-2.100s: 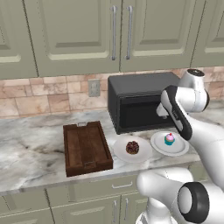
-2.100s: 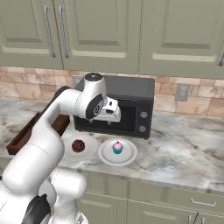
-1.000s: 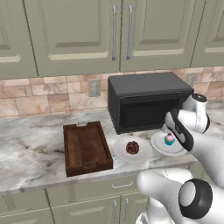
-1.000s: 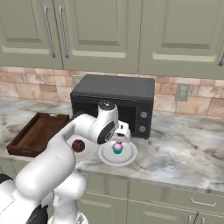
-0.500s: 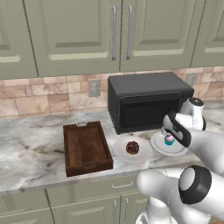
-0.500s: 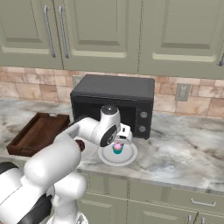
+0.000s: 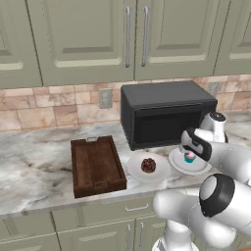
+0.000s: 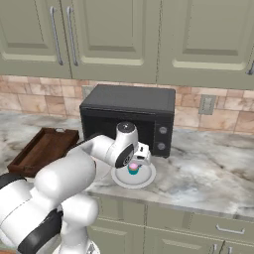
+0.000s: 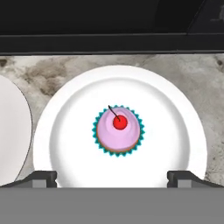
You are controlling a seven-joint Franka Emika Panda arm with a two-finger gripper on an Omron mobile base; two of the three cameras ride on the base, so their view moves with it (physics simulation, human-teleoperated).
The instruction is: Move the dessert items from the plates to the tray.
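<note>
A cupcake (image 9: 118, 130) with pink frosting, a red top and a teal wrapper stands in the middle of a white plate (image 9: 65, 131). My gripper (image 9: 114, 177) hangs straight above it, open, with its fingertips (image 9: 43, 177) wide on either side and nothing between them. From the left base view the gripper (image 7: 192, 150) is just over the cupcake (image 7: 189, 157) on the right plate (image 7: 176, 163). The chocolate pastry (image 7: 148, 165) lies on the left plate (image 7: 135, 165). The dark wooden tray (image 7: 95, 164) sits further left with nothing on it. The right base view shows the gripper (image 8: 135, 159) above the cupcake (image 8: 133, 167).
A black microwave (image 7: 166, 115) stands close behind both plates, right at the back of the hand. The second plate (image 9: 11, 135) almost touches the cupcake's plate. The counter's front edge (image 7: 122, 196) runs just before the plates and tray. Wall cabinets hang overhead.
The hand has come down from in front of the microwave to just above the cupcake. Its jaws have stayed open. The sweets, plates and tray have not moved.
</note>
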